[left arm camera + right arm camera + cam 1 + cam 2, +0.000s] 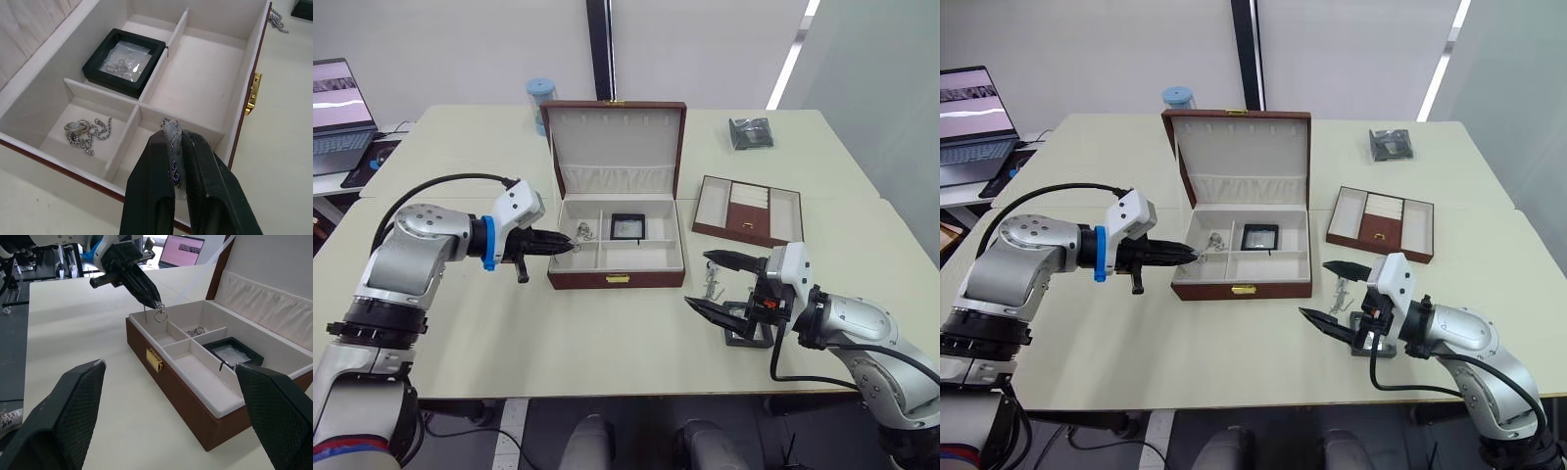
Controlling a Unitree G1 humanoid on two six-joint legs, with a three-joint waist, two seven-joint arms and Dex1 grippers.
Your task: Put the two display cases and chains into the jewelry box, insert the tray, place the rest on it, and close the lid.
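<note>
The jewelry box sits open mid-surface, one display case inside. The left pincer, pinched tight on a chain, hovers over the front-left compartment: next, release. The right pincer gapes empty above the second display case.

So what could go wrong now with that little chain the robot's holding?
The thin silver chain is pinched only at the tips of the left gripper, over the edge of the reddish-brown jewelry box, so it might slip outside. It could also drape across a cream divider instead of dropping into one compartment.
</note>
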